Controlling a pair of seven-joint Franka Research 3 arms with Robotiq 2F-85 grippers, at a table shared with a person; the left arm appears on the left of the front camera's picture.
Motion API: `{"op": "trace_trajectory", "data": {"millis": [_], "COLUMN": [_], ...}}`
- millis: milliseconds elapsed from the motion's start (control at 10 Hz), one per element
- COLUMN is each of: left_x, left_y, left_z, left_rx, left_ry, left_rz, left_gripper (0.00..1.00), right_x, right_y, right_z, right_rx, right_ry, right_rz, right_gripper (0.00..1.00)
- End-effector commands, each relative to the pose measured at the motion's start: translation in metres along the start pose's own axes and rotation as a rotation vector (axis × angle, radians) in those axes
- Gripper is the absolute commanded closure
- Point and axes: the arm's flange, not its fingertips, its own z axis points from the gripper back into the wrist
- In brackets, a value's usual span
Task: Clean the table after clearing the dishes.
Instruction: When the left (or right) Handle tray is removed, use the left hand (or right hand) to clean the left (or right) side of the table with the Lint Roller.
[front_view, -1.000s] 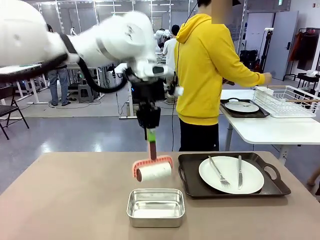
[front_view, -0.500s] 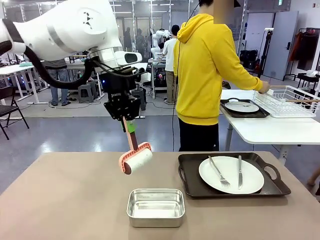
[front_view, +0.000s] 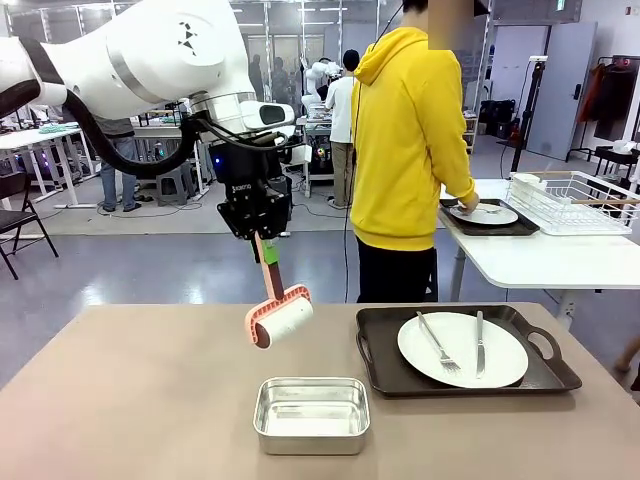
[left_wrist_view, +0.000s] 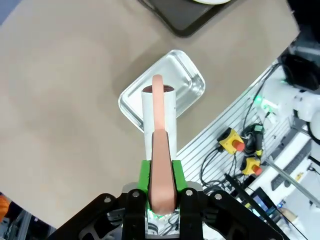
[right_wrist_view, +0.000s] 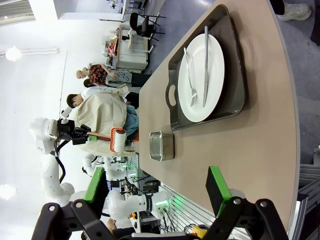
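1. Table (front_view: 140, 400) filled the lower half of the front view and was only partly cleared. One tray (front_view: 378, 372) with a plate (front_view: 462, 350), fork (front_view: 436, 342) and knife (front_view: 479, 343) sat on it at lower right.
2. Far tray (front_view: 455, 227) with its far plate (front_view: 484, 214) lay on a white table (front_view: 540, 262) at mid right. A person's hand (front_view: 467, 203) was at that plate, so that set looked cleared off already.
3. Pan (front_view: 312, 414) stood on the table at bottom centre, just left of the tray and apart from it.
4. Roller (front_view: 281, 322) hung in the air near the middle of the frame, above the table and beyond the pan, touching neither. By my reading, no cleaning of the top had begun.
5. Left gripper (front_view: 262, 250) had its jaws clamped on the roller's pink handle (left_wrist_view: 161, 165). In the left wrist view the handle rose from between the green pads at bottom centre. The roll sat past the fingertips, over the pan.
6. Right gripper (right_wrist_view: 157, 190) had its jaws wide apart with nothing between them. In its own view the tray sat at upper right, well away from the fingers.
7. Remaining work, as I judged it, was to take the tray off and then bring the roller down onto the bare top.
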Motion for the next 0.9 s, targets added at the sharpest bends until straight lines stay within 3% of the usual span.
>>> {"op": "trace_trajectory", "data": {"millis": [0,300,500,800], "left_x": [-0.011,-0.073,-0.098,-0.101], "left_y": [0.029,0.083,0.120,0.160], "left_z": [-0.003,-0.040,-0.072,-0.108], "left_rx": [0.058,0.094,0.019,-0.100], "left_ry": [-0.067,-0.331,-0.418,-0.404], "left_rz": [0.135,0.322,0.435,0.608], "left_gripper": [0.79,0.79,0.79,0.79], "right_x": [-0.001,-0.001,-0.001,-0.001], "right_y": [0.003,0.003,0.003,0.003], "right_z": [0.001,0.001,0.001,0.001], "right_rx": [0.003,0.003,0.003,0.003], "right_ry": [-0.001,-0.001,-0.001,-0.001], "right_rz": [0.006,0.006,0.006,0.006], "right_gripper": [0.00,0.00,0.00,0.00]}}
